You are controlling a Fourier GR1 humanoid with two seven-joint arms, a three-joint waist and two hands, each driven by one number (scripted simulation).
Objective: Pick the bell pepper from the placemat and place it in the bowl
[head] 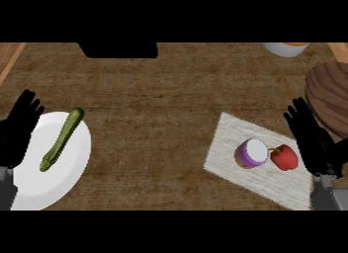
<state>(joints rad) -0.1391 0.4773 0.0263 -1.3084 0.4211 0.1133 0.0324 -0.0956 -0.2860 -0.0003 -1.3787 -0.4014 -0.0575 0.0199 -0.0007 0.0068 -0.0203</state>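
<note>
Bell pepper [284, 157] sits on the placemat [239, 131], just beside a purple round thing [253, 153]. The right hand [312, 138] hovers alongside, fingers straight and spread (nothing held). Closing there might catch that neighbour or nudge the pepper away.

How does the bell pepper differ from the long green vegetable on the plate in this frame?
The bell pepper is red; the long vegetable is green. The bell pepper is squat and rounded; the long vegetable is slim and stick-like. The bell pepper sits on the placemat beside the purple round thing; the long vegetable lies on the white plate. Shared: both rest on a surface, ungrasped.
</note>
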